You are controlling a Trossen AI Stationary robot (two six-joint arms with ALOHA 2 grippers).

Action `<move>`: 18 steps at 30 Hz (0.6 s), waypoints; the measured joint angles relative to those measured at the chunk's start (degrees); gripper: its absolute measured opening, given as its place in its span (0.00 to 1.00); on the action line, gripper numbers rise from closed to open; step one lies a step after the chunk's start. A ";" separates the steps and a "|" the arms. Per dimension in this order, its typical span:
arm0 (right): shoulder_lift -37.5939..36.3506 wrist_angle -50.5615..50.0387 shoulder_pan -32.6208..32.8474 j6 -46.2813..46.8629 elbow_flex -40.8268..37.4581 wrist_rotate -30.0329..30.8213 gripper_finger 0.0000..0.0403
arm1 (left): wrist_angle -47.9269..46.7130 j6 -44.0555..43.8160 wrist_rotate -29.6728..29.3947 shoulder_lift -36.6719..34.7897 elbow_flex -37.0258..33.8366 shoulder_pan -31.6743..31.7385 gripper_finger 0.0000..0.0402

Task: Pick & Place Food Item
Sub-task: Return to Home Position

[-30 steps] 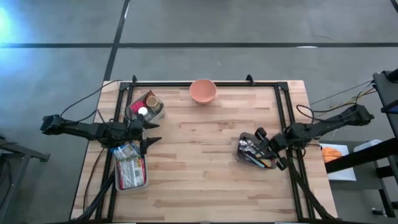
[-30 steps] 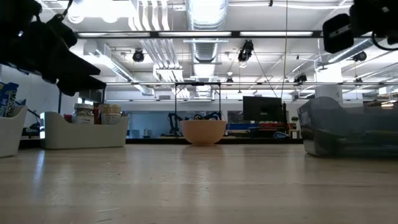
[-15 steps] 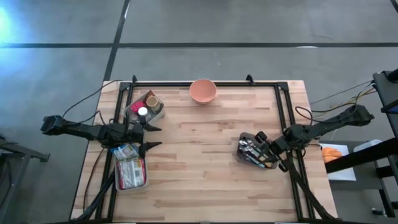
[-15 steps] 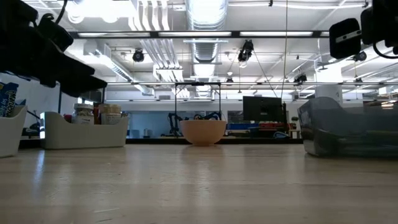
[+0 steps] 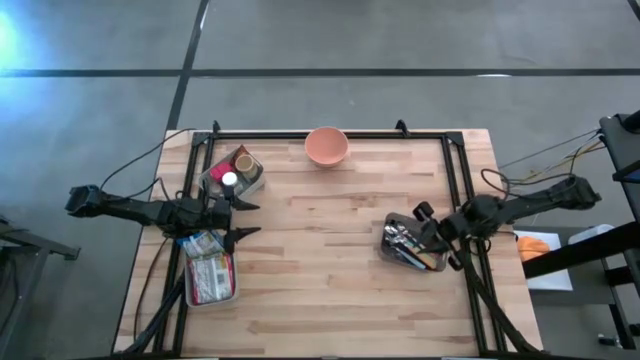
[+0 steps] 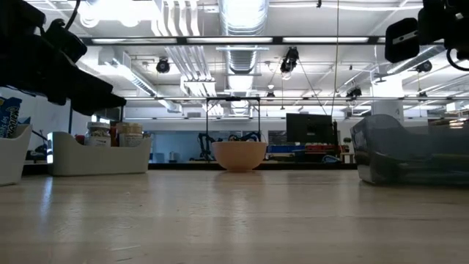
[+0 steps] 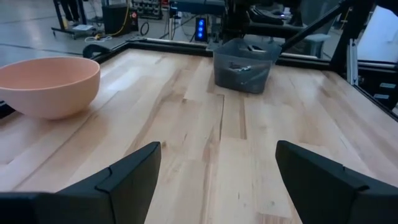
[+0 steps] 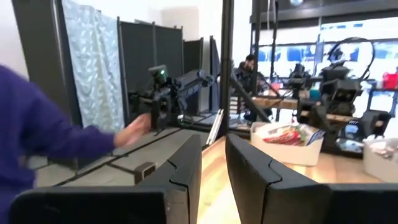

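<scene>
- The right gripper (image 8: 214,143) hangs well above the black bin (image 7: 241,68), which stands to the right of the pink bowl (image 5: 326,146) and nearer the table's front. Its fingers are parted by a narrow slit with nothing between them, so there is no load to mind.
- It should rise straight up first, then swing away from the bowl, so the fingers stay clear of the bin's wall and the utensils (image 5: 408,240) inside.
- The left gripper (image 5: 246,219) sits to the bowl's left, between the gray bottle bin (image 6: 102,160) and the gray packet bin (image 6: 13,158). Its fingers are spread wide and empty.
- It should pull back directly away from the bowl, brushing neither bin.
- The seasoning bottles (image 5: 236,168) stand in the bin closer to the bowl, and the food packets (image 5: 208,270) lie in the one farther from it. Both are best left undisturbed.
- A person's sleeve (image 8: 43,124) shows beyond the table (how near, I cannot tell), so the move should be slow.
</scene>
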 joint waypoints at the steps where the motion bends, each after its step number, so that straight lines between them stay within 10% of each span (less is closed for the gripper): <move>1: -0.52 0.00 -0.28 0.04 0.00 0.02 0.18 | -0.02 0.00 0.00 0.00 0.00 -0.01 0.81; 18: -1.79 -0.02 -0.71 0.59 0.00 0.06 0.18 | -0.02 -0.04 0.01 0.00 -0.04 -0.01 0.81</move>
